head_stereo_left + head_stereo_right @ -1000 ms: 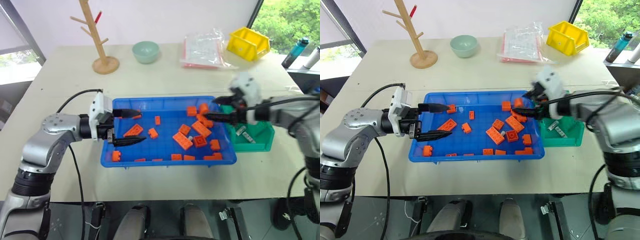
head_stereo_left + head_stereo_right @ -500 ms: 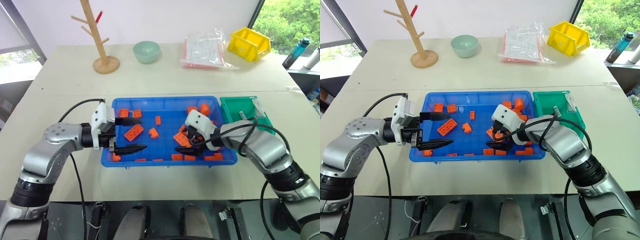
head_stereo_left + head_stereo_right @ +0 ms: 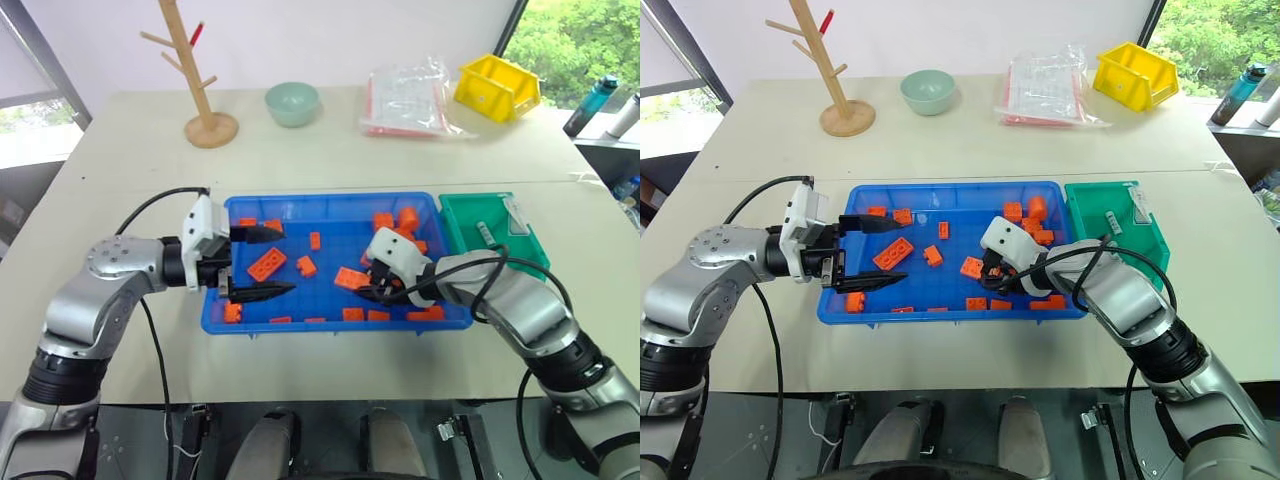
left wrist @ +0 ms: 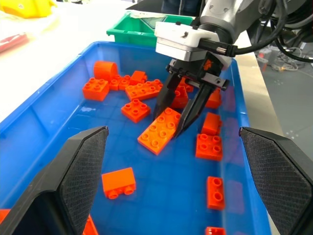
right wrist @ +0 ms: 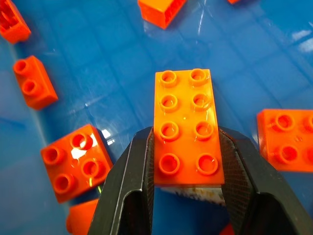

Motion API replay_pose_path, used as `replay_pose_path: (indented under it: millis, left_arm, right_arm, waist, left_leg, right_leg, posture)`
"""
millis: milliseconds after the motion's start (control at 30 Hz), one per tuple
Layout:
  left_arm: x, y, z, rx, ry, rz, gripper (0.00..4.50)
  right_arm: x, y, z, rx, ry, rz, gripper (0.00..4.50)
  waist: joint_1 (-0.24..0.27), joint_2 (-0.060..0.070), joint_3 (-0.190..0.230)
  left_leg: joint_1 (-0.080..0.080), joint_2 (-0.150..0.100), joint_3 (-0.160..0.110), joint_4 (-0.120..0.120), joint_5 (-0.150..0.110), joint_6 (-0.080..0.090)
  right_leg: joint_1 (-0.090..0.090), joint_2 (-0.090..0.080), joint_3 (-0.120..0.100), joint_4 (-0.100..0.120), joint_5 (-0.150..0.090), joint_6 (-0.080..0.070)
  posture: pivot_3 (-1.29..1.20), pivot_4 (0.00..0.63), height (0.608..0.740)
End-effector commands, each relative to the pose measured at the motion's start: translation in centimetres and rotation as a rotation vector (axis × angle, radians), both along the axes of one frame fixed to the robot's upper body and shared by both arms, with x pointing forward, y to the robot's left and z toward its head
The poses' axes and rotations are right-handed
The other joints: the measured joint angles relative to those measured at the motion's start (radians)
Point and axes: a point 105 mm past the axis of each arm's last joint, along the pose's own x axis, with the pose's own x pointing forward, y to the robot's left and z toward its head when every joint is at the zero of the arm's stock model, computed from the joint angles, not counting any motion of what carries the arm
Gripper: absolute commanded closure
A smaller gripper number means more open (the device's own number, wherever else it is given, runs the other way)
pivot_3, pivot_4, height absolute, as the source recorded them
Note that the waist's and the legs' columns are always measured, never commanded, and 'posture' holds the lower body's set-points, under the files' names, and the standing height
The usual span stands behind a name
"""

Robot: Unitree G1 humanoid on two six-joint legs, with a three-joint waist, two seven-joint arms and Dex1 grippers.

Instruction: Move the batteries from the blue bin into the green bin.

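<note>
With batteries [image 3: 486, 233] already in the green bin [image 3: 520, 240], my right end effector [image 4: 177, 116] clamps an orange brick [image 5: 187, 128] in the blue bin [image 3: 330, 204], left end effector [image 3: 262, 263] apart.

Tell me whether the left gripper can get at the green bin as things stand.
Probably not. The left gripper hangs open over the blue bin's left end; the green bin stands past its right end, and the right gripper, shut on a long orange brick, lies between them.

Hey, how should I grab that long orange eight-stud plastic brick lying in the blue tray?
Pinch the long orange eight-stud brick across its narrow width, on its two flat long sides, from above: it lies flat, studs up, sides parallel.
</note>
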Motion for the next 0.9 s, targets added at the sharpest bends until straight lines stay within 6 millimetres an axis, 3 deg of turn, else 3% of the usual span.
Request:
replay_pose_path:
  millis: [33, 167, 300, 400, 467, 600, 767, 900]
  left_arm:
    - [0.1, -0.2, 0.6, 0.005, -0.037, -0.019, 0.0]
    - [0.3, -0.4, 0.7, 0.004, -0.043, -0.025, 0.0]
    - [0.4, -0.5, 0.8, 0.006, -0.051, -0.025, 0.0]
    - [0.4, -0.4, 1.0, 0.007, -0.056, -0.021, 0.0]
    - [0.4, -0.3, 1.0, 0.007, -0.057, -0.018, 0.0]
    - [0.3, 0.0, 1.0, 0.01, -0.058, -0.011, 0.0]
    - [0.1, 0.0, 0.9, 0.015, -0.055, -0.014, 0.0]
    - [0.2, -0.1, 0.8, 0.018, -0.051, -0.024, 0.0]
  right_arm:
    - [1.1, 1.7, 3.2, 0.071, -0.103, 0.04, 3.27]
    - [2.8, 4.5, 3.9, 0.109, -0.132, 0.073, 3.27]
    - [4.8, 7.0, 3.3, 0.137, -0.115, 0.071, 3.27]
    - [5.5, 7.1, 3.0, 0.085, -0.14, 0.079, 1.88]
    - [5.4, 6.5, 3.5, 0.084, -0.139, 0.087, 0.97]
    - [3.6, 3.4, 4.2, 0.058, -0.117, 0.068, 0.97]
    - [1.2, 0.3, 3.2, 0.007, -0.077, -0.005, 0.97]
    - [0.0, -1.1, 2.1, -0.003, -0.038, -0.071, 0.97]
  waist:
    - [-0.001, 0.0, 0.0]
    - [-0.003, 0.0, 0.0]
    - [-0.003, 0.0, 0.0]
    - [-0.001, 0.0, 0.0]
    - [-0.001, 0.0, 0.0]
    - [-0.001, 0.0, 0.0]
    - [-0.002, 0.0, 0.0]
    - [-0.001, 0.0, 0.0]
  left_leg:
    - [0.0, 0.0, 0.0, 0.0, 0.0, 0.0]
    - [0.0, 0.0, 0.0, 0.0, 0.0, 0.0]
    - [0.0, 0.0, 0.0, 0.0, 0.0, 0.0]
    - [0.0, -0.001, -0.002, 0.0, 0.0, 0.0]
    - [0.0, -0.002, -0.003, 0.0, 0.0, 0.0]
    - [0.0, -0.002, -0.003, 0.0, 0.0, 0.0]
    - [0.0, -0.002, -0.003, 0.0, 0.0, 0.0]
    - [0.0, -0.001, -0.002, 0.0, 0.0, 0.0]
  right_leg:
    - [0.0, 0.0, 0.0, 0.0, 0.0, 0.0]
    - [0.0, 0.0, 0.0, 0.0, 0.0, 0.0]
    - [0.0, 0.0, 0.0, 0.0, 0.0, 0.0]
    - [0.0, 0.0, 0.0, 0.001, 0.0, 0.0]
    - [0.0, 0.0, 0.0, 0.001, 0.0, 0.0]
    - [0.0, 0.0, 0.0, 0.001, 0.0, 0.0]
    - [0.0, 0.0, 0.0, 0.001, 0.0, 0.0]
    - [0.0, 0.0, 0.0, 0.001, 0.0, 0.0]
  posture:
    - [0.0, 0.15, 0.726]
    - [0.0, 0.15, 0.726]
    - [0.0, 0.15, 0.726]
    - [0.0, 0.15, 0.726]
    - [0.0, 0.15, 0.726]
    - [0.0, 0.15, 0.726]
    - [0.0, 0.15, 0.726]
    - [0.0, 0.15, 0.726]
